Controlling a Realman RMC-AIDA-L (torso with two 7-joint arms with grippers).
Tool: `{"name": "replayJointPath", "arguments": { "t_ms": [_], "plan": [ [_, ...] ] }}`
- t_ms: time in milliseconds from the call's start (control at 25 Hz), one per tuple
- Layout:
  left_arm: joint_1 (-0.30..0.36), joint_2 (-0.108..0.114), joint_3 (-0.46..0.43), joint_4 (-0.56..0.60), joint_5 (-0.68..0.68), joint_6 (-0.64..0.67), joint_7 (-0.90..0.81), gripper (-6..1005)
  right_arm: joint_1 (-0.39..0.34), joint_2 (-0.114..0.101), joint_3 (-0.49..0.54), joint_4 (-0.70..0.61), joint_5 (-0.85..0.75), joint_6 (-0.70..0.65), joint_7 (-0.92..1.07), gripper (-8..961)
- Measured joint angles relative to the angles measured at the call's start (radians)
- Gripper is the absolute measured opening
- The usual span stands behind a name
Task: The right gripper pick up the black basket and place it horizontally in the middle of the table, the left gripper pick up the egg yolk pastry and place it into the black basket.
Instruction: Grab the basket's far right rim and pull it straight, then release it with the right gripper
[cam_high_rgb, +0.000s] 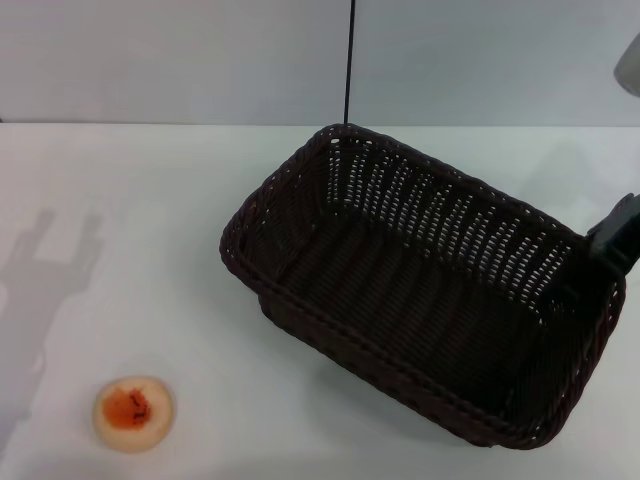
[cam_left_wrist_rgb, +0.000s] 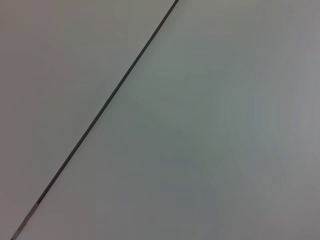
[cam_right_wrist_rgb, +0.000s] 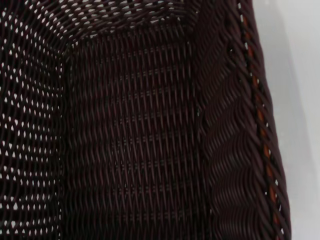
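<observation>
The black basket (cam_high_rgb: 450, 220) is at the middle right of the white table (cam_high_rgb: 150, 220), set askew with one corner toward the back wall. It sits flat, with a shadow under its near side. My right gripper (cam_high_rgb: 612, 245) shows as a dark blocky finger at the basket's right end rim and is closing on it. The right wrist view looks into the basket's empty woven inside (cam_right_wrist_rgb: 225, 150). The egg yolk pastry (cam_high_rgb: 132, 411), cream with an orange-red centre, lies on the table at the front left, well away from the basket. My left gripper is out of view.
A thin dark seam (cam_high_rgb: 349, 60) runs down the back wall behind the basket and also crosses the left wrist view (cam_left_wrist_rgb: 100, 112). An arm's shadow (cam_high_rgb: 50, 260) falls on the table at the left. A pale rounded part (cam_high_rgb: 630, 60) shows at the top right.
</observation>
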Motion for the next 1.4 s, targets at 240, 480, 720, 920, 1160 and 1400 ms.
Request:
{"name": "replayJointPath", "arguments": {
  "t_ms": [240, 480, 720, 920, 1160, 1400],
  "plan": [
    [0.000, 0.000, 0.000, -0.001, 0.000, -0.004, -0.002, 695, -0.003, 0.005, 0.000, 0.001, -0.001, 0.012, -0.008, 584],
    [-0.002, -0.001, 0.000, -0.001, 0.000, -0.011, -0.010, 695, -0.005, 0.006, 0.004, 0.001, 0.002, 0.015, -0.009, 260],
    [-0.003, -0.002, 0.000, -0.001, 0.000, -0.011, -0.010, 695, -0.030, 0.002, 0.024, -0.027, 0.079, 0.017, -0.019, 233],
    [-0.003, -0.002, 0.000, -0.003, 0.000, -0.011, -0.011, 695, -0.055, -0.014, 0.083, -0.049, 0.196, 0.016, -0.038, 188],
    [-0.005, -0.002, 0.000, -0.003, 0.000, -0.011, -0.011, 695, -0.071, -0.034, 0.167, -0.041, 0.287, 0.010, -0.086, 177],
    [-0.009, -0.002, 0.000, -0.003, 0.000, -0.011, -0.018, 695, -0.098, -0.069, 0.201, -0.042, 0.411, -0.010, -0.169, 168]
  ]
}}
